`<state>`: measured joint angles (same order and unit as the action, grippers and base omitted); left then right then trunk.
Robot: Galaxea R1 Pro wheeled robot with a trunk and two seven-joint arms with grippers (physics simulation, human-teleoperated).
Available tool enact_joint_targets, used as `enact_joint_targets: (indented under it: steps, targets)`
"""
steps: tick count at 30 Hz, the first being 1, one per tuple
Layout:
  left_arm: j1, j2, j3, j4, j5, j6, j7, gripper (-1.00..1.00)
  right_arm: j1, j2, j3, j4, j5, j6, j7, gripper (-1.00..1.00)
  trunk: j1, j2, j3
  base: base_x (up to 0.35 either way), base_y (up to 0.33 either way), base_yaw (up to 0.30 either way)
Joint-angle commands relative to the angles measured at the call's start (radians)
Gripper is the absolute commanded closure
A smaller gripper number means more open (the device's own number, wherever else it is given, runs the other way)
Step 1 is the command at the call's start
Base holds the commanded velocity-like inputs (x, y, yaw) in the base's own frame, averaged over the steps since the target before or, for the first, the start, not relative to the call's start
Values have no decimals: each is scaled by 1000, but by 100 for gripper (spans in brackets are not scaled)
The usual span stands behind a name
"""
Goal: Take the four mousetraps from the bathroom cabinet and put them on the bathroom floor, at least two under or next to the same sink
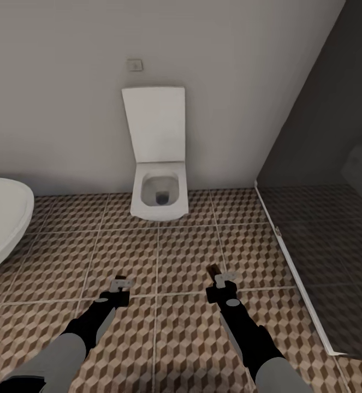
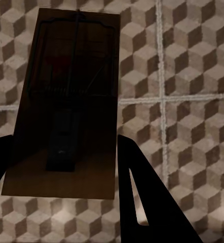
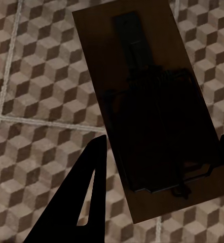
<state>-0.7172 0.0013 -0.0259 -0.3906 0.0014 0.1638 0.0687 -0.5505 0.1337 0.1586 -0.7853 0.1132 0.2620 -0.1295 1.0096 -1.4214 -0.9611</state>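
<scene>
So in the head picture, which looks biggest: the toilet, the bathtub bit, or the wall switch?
1. Toilet.
2. Bathtub, though it is cut off by the picture edge, so the whole tub may be bigger.
3. Wall switch, tiny.

Both arms same build: light grey rounded upper segments, then glossy black forearm links tapering toward the wrist. Small grey oval patch on top of each black wrist block. Left gripper (image 1: 120, 285) and right gripper (image 1: 223, 279) carry pale grey metallic heads. In wrist views fingers (image 2: 152, 202) are flat black wedges with a narrow triangular slot cutout (image 3: 81, 202).
</scene>
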Motion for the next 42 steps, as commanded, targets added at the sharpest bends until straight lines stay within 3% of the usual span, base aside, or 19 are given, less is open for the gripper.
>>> enact_joint_targets:
  steps: [1, 16, 30, 42]
  targets:
    - [0, 0, -3, -2, -3, 6, 6, 100, 0, 0, 3, -2, 9, 9, -4, 100, 4, -8, -5, 0, 0, 82]
    - [0, 0, -3, -2, -3, 6, 6, 100, 0, 0, 3, -2, 10, 8, -4, 100, 61, -113, -76, 0, 0, 88]
    - [1, -3, -3, -2, -1, 7, 6, 100, 0, 0, 2, -2, 10, 8, -4, 100, 61, -113, -92, 18, 0, 12]
    - [0, -3, -3, -2, -1, 8, 8, 100, 0, 0, 1, -2, 11, 8, -5, 100, 61, -113, -92, 303, 0, 0]
